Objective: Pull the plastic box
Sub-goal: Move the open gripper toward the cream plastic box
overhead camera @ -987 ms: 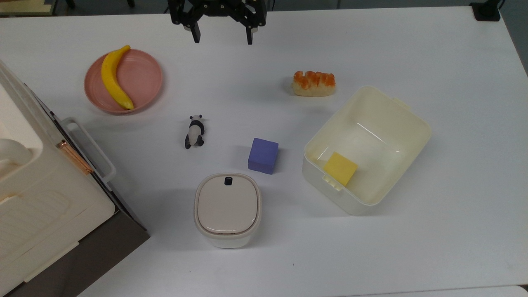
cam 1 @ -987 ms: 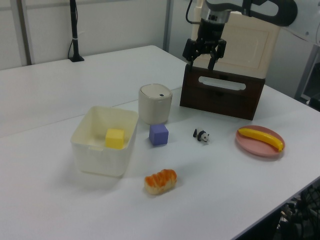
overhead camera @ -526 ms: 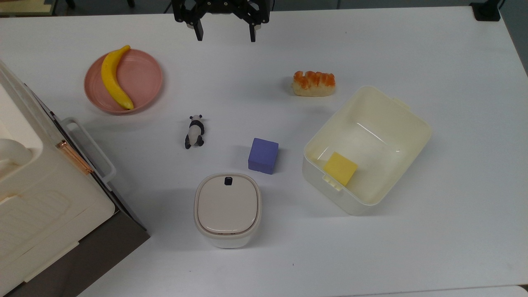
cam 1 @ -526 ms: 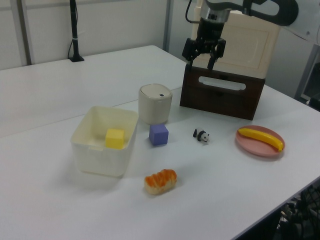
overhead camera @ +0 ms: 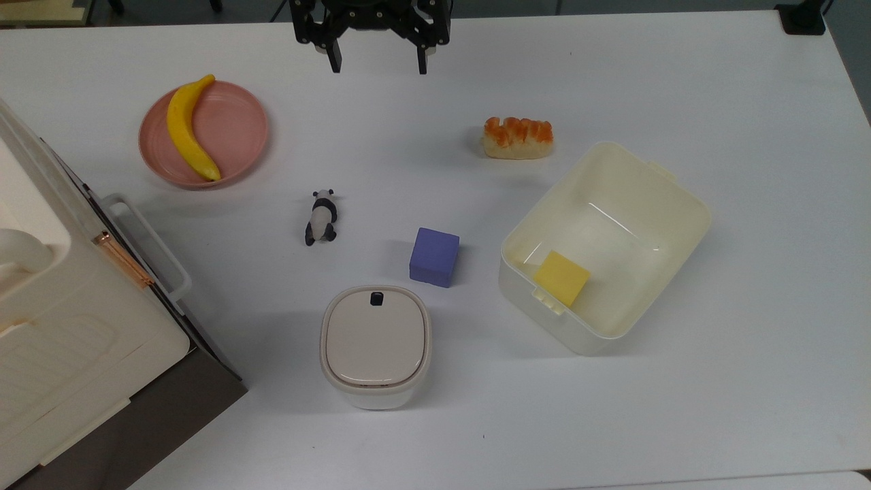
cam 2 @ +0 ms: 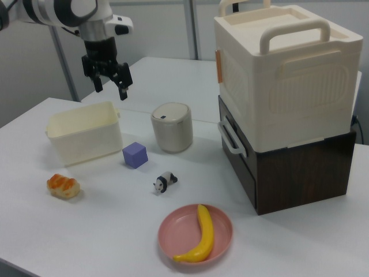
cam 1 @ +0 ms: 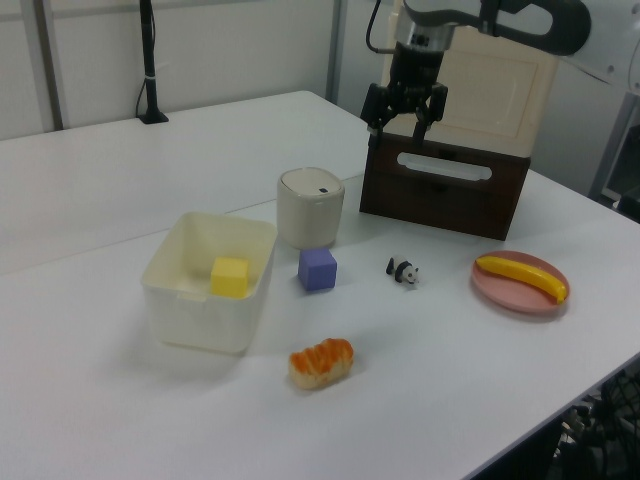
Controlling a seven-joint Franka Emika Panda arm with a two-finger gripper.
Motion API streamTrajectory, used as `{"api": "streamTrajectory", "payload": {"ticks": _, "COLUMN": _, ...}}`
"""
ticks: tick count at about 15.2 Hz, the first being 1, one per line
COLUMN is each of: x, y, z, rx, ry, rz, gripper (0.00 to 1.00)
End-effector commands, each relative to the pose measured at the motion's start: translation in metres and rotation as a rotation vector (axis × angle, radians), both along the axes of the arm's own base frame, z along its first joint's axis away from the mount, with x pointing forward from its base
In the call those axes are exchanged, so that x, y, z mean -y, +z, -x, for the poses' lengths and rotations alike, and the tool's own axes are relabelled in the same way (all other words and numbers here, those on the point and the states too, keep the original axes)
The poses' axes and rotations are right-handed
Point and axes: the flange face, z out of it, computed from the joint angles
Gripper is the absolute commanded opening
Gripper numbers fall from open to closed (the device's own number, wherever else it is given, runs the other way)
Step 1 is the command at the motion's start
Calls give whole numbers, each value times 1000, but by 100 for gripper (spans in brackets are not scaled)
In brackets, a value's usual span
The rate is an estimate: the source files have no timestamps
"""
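White tabletop (overhead camera: 748,102) fills the top view, with objects spread across it. Going from the top view's left to its right: a big white case (overhead camera: 61,327) with a copper latch sits on a dark base at the edge; a pink plate (overhead camera: 238,129) carries a banana (overhead camera: 187,129); a small panda figure (overhead camera: 321,218) lies on its side; a rounded-square lidded container (overhead camera: 375,344) with a black button stands near the front; a purple cube (overhead camera: 435,256) sits just beside it; an orange-topped bread roll (overhead camera: 518,137) lies further back; and the plastic box (overhead camera: 653,197), cream-white and lidless, sits angled on the right side with a yellow block (overhead camera: 561,278) inside one corner.

At the top edge, the gripper (overhead camera: 378,64) hangs above the table with its two fingers spread wide and nothing between them, well apart from the plastic box. Judging by this, the pull has not begun; the open stance suits taking hold of a wall of the box.

The bread roll lies near the box's back corner, roughly between gripper and box, and the purple cube sits beside its near wall; either could be bumped if the box slides their way
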Motion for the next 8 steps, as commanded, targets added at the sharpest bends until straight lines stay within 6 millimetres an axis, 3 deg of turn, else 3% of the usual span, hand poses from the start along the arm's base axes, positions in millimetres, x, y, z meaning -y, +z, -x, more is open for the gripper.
{"api": "streamTrajectory", "payload": {"ticks": 1, "x": -2, "y": -24, "z": -1, "rx": -34, "ry": 3, "rz": 21, "gripper": 100}}
{"api": "streamTrajectory", "payload": {"ticks": 5, "x": -8, "y": -46, "z": -9, "rx": -45, "ry": 64, "rz": 28, "gripper": 100}}
{"api": "streamTrajectory", "payload": {"ticks": 8, "x": -58, "y": -52, "z": -13, "rx": -18, "ry": 226, "rz": 27, "gripper": 100}}
